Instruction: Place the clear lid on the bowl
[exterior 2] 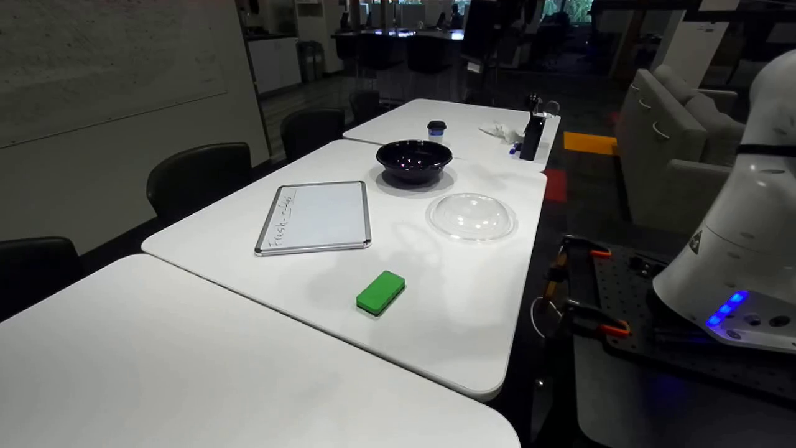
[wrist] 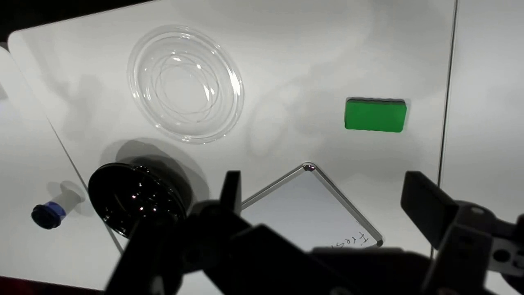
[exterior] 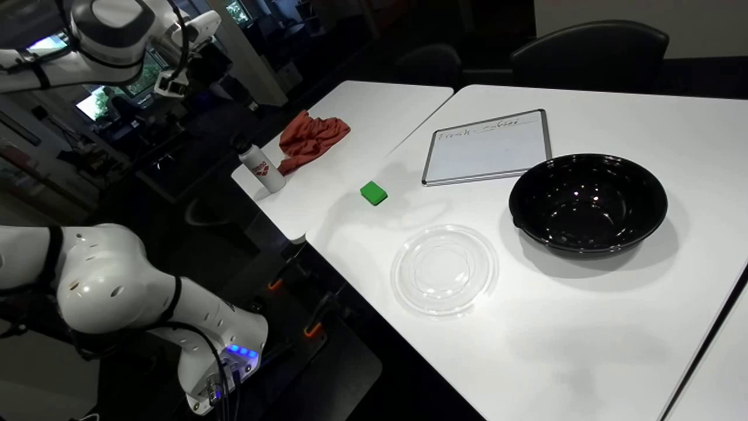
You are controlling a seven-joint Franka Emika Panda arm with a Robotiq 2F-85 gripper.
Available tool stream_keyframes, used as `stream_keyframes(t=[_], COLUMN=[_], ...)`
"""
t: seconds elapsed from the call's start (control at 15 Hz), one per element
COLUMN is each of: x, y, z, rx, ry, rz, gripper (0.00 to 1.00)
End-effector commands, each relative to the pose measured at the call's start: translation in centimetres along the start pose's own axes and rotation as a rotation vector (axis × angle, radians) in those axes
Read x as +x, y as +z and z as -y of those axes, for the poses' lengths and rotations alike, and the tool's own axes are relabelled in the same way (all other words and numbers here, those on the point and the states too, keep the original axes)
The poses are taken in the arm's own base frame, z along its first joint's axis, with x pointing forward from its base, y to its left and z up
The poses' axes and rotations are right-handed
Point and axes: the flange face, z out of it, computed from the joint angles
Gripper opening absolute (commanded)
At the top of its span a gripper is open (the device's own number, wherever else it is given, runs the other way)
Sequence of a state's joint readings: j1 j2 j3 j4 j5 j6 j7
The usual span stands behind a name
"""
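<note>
Lying dome up on the white table (exterior: 561, 351), the clear lid (exterior: 445, 271) is resting near the bowl (exterior: 587, 202), the two standing apart. Reading 12 o'clock as the top of each view.

In an exterior view: the bowl is sitting mouth up at 2 o'clock from the lid; the whiteboard (exterior: 488, 146) is lying between 12 and 1, just beside the bowl; a green block (exterior: 374, 193) is lying between 10 and 11. Farther out at 10, a white bottle (exterior: 263, 169) is standing, with a red cloth (exterior: 312, 140) lying crumpled at its 2 o'clock; cannot tell whether those two are touching. The arm (exterior: 111, 280) is occupying the 7-to-10 o'clock side; its end is showing too dark to read.

In the wrist view: the gripper (wrist: 323, 180) is showing at 4 o'clock from the lid, its fingers (wrist: 428, 209) standing wide apart, a corner of the whiteboard appearing between them. The bowl is sitting near 7 o'clock from the lid, dark gripper parts covering some of its edge. A dark-capped cup (wrist: 47, 215) is standing between 8 and 9 o'clock from the bowl.
</note>
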State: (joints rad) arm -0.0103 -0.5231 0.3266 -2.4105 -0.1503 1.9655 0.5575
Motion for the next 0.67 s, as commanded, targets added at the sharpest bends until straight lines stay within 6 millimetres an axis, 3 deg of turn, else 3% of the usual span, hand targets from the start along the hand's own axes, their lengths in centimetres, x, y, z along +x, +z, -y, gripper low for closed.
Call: stream_keyframes(t=[0.0, 0.33, 0.6], x=[2.2, 5.3, 7.3], y=[2.0, 7.2, 13.1], z=[-1.7, -5.1, -7.4], rx=[0.060, 0.162, 0.205], ry=[-0.027, -0.028, 0.004], rz=[-0.035, -0.057, -0.031], gripper=[1.00, 1.00, 1.00])
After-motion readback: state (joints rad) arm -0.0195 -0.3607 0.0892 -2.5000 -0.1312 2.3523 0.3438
